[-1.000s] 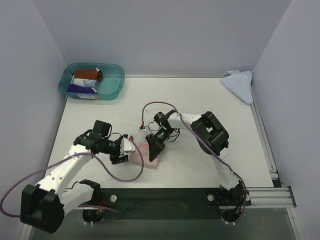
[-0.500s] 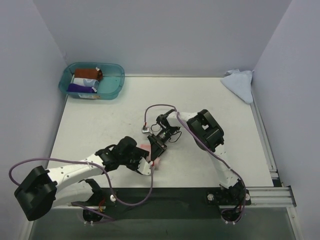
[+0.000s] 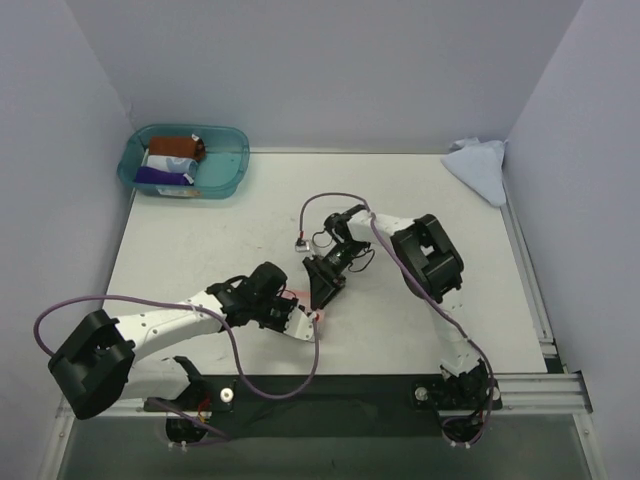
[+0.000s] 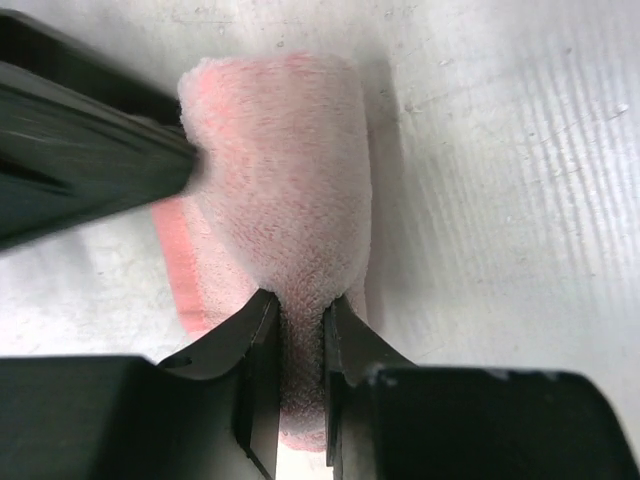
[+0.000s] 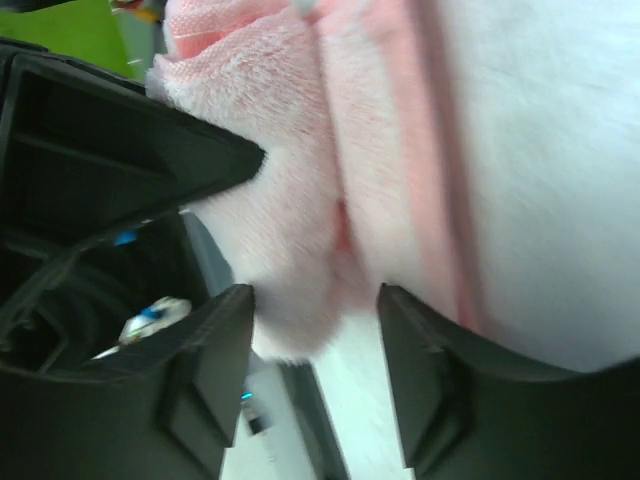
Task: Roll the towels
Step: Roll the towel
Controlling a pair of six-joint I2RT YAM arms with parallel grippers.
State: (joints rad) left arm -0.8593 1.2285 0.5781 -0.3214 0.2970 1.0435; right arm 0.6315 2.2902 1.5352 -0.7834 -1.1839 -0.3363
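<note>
Rolling the pink towel point(image 4: 285, 190), at the front middle of the bench point(image 3: 200, 240). Pinched at one end by the left tool point(image 4: 298, 312), almost closed; straddled at the other by the right tool point(image 5: 315, 292), spread wide. Next, probably: roll onward evenly, then loosen the pinch.

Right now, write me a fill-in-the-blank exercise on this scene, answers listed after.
The towel pinched by the left gripper is ___ in colour. On the table, the light blue towel lies crumpled in the far ___ corner. The teal plastic tub sits in the far ___ corner.
Missing words: pink; right; left.
</note>
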